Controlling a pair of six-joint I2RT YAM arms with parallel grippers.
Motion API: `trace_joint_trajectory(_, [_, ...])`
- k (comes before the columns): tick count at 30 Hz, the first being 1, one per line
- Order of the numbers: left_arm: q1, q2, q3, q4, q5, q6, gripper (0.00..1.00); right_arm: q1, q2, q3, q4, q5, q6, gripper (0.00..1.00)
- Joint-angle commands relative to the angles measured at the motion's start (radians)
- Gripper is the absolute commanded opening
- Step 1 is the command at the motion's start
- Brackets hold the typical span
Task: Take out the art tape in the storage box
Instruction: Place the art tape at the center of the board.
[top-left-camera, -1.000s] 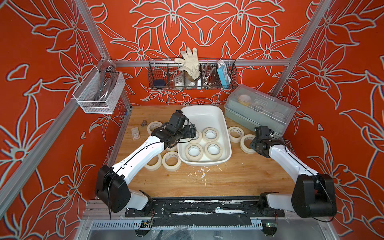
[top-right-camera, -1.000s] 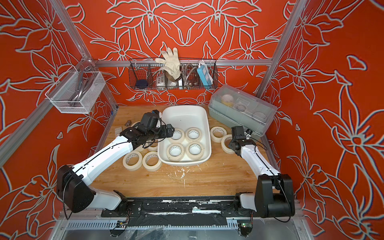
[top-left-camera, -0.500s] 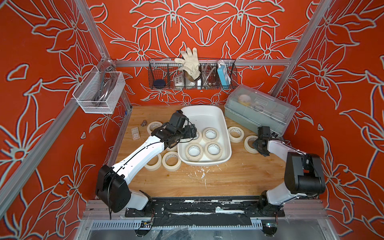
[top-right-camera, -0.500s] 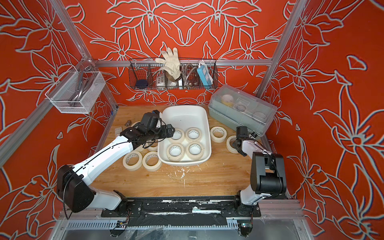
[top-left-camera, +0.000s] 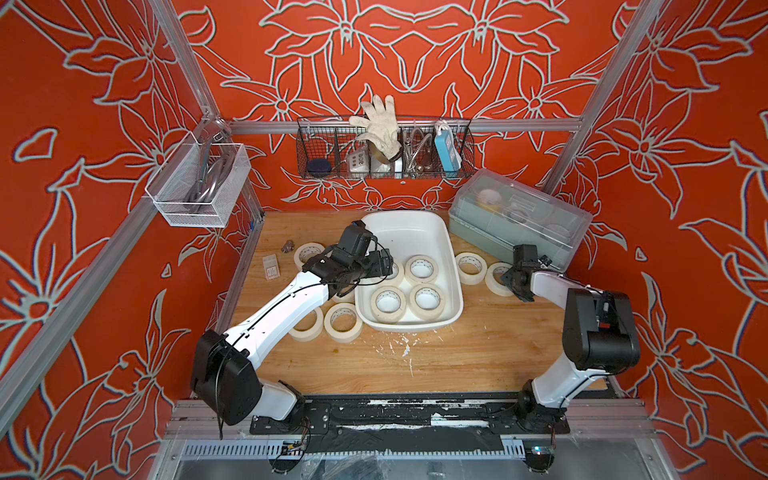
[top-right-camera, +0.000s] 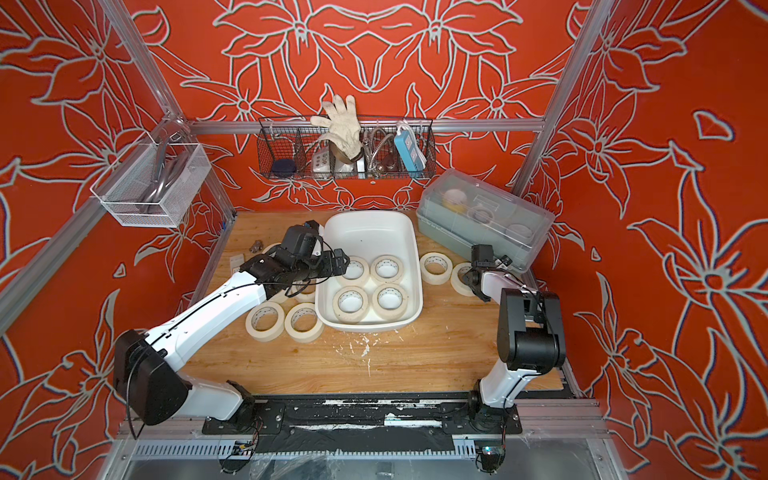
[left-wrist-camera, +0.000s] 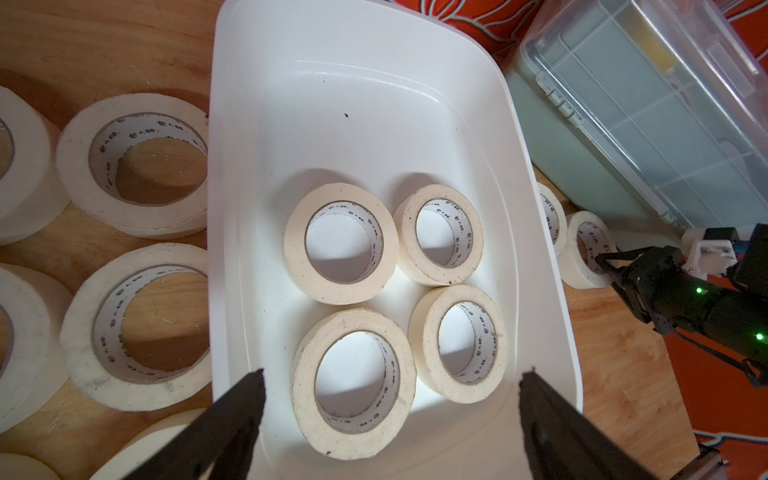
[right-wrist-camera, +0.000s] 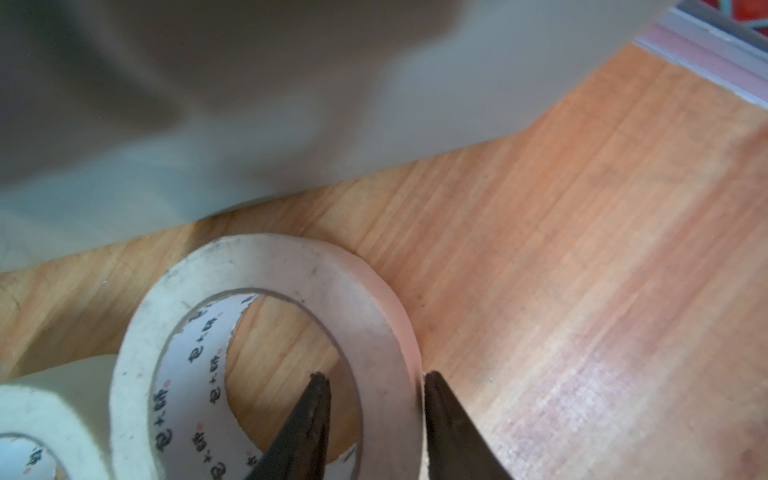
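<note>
Hovering over the left-arm edge of the storage box (top-left-camera: 405, 217), the left gripper (left-wrist-camera: 390, 374) has its two dark fingers spread wide and holds nothing. Four rolls of art tape (left-wrist-camera: 294, 249) lie flat in a two-by-two block at the near end of the box, each with its hole facing straight up, so no roll has a long side to line up with. The nearest roll (left-wrist-camera: 302, 386) lies well below the fingertips, so this arm has to come down to pick it up. The far end of the box is bare. On the table (top-left-camera: 457, 353) past the right-arm side of the box, the right gripper (right-wrist-camera: 374, 376) straddles the wall of another roll (right-wrist-camera: 266, 262) lying flat there. One finger is inside the core and one against the outside, a little apart, and the grip looks slack. Further rolls lie on the table on both sides of the box. The left arm (top-left-camera: 291, 307) covers some of the rolls to the left of the box, so they cannot be counted. The lidded box (top-left-camera: 519, 216) behind the right gripper is only a blur in the right wrist view.
</note>
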Motion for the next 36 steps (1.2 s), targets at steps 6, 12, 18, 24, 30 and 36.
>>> trace_joint_trajectory(6, [0.016, 0.014, -0.021, 0.023, 0.020, 0.013, 0.93, -0.006, -0.069, -0.011, -0.030, -0.052, -0.036, 0.53])
trace_joint_trajectory(12, [0.018, 0.021, -0.008, 0.013, 0.026, 0.010, 0.93, -0.005, -0.194, -0.031, -0.093, -0.080, -0.062, 0.59])
trace_joint_trajectory(18, [0.017, 0.041, 0.013, -0.013, 0.055, 0.004, 0.93, -0.004, -0.283, 0.051, -0.231, -0.206, -0.193, 0.59])
trace_joint_trajectory(24, [0.018, 0.078, 0.043, -0.063, 0.066, -0.016, 0.93, 0.000, -0.371, 0.063, -0.285, -0.354, -0.227, 0.60])
trace_joint_trajectory(30, [0.017, 0.163, 0.118, -0.172, 0.048, -0.029, 0.93, 0.034, -0.504, 0.030, -0.265, -0.468, -0.213, 0.63])
trace_joint_trajectory(36, [0.017, 0.224, 0.141, -0.177, 0.063, -0.061, 0.87, 0.066, -0.552, 0.019, -0.297, -0.505, -0.228, 0.63])
